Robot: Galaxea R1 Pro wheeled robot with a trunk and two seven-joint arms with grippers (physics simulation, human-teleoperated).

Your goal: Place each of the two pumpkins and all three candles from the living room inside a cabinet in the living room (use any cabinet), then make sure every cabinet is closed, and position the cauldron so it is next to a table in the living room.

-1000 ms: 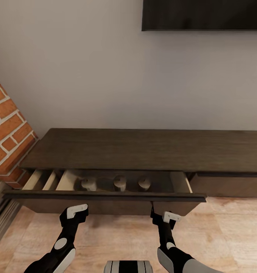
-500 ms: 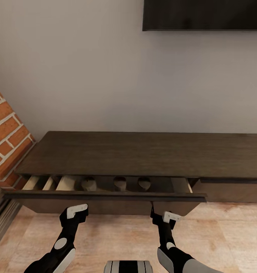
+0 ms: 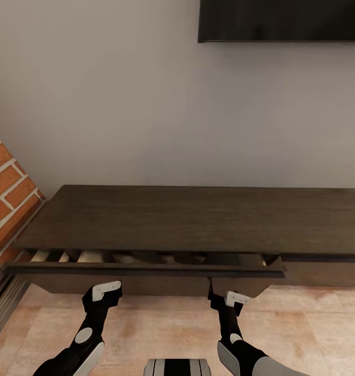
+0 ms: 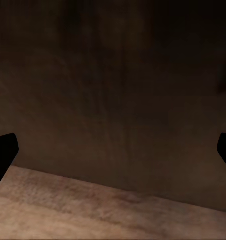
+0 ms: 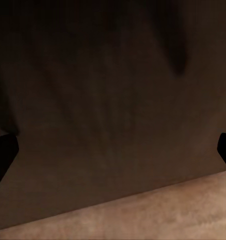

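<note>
Sliding nearly shut since a second ago, the cabinet (image 3: 198,219) drawer (image 3: 146,270) is being pushed evenly by both grippers, left gripper (image 3: 105,292) and right gripper (image 3: 227,298), fingers apart.

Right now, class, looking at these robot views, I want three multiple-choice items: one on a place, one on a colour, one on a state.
1. Where is the brick wall?
A. left of the TV console
B. right of it
C. on top of it

2. What colour is the console's top?
A. white
B. dark brown
C. red

3. How does the console's left drawer stand?
A. pulled fully out
C. removed
B. open by a narrow gap

Key: 1 A, bricks sit at the console's left end. 2 B, dark wood grain shows. 3 B, a thin slit shows its interior.
</note>
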